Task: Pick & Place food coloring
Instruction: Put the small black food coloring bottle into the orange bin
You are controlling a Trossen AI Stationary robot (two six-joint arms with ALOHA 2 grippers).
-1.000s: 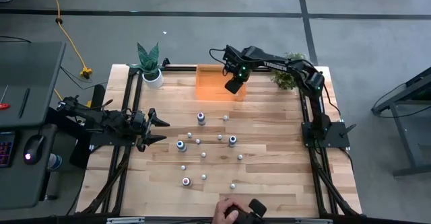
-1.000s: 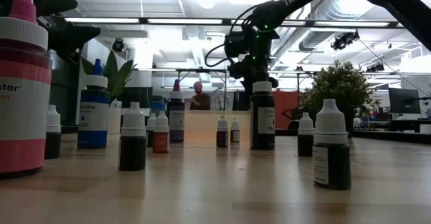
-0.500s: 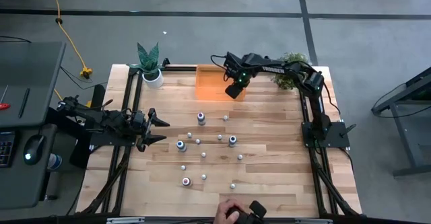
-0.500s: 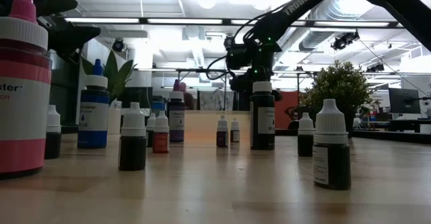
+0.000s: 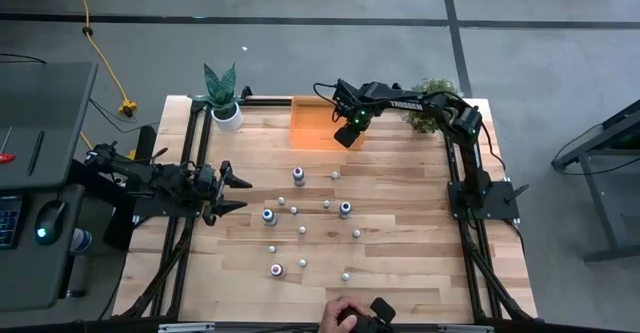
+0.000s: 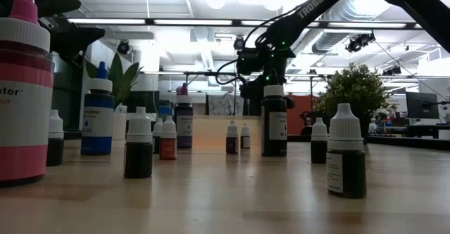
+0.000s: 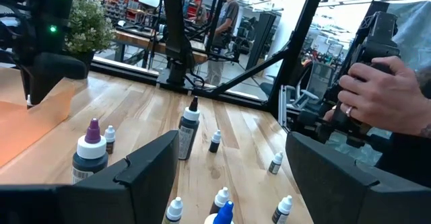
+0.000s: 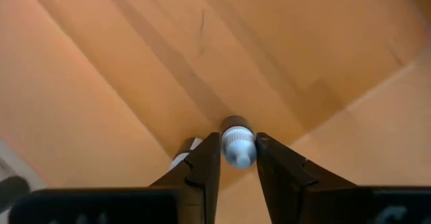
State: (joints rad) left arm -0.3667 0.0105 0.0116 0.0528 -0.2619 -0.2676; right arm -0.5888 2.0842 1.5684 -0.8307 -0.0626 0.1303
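Your right gripper (image 5: 343, 136) hangs over the orange box (image 5: 315, 123) at the far edge of the table (image 5: 400, 243). In the right wrist view, the two dark fingers (image 8: 204, 167) stand on either side of a small bottle (image 8: 237, 145) with a whitish ribbed cap; you cannot tell whether they press on it or have let it go. A second pale bottle (image 8: 184, 155) lies on the box floor just beside the first.

The other food coloring bottles (image 5: 300, 218) stand upright, scattered across the middle of the table, well apart from the box. In the low view, a large red bottle (image 6: 23, 93) with a pink tip is nearest, with a blue bottle (image 6: 97, 113) behind it.

Your left gripper (image 5: 238, 193) waits at the left edge of the table, fingers (image 7: 145, 177) spread wide, holding nothing.

A potted plant (image 5: 222, 95) stands at the far left corner and a leafy plant (image 5: 425, 113) at the far right. A person's hand (image 5: 343, 316) holds a dark device at the near edge.
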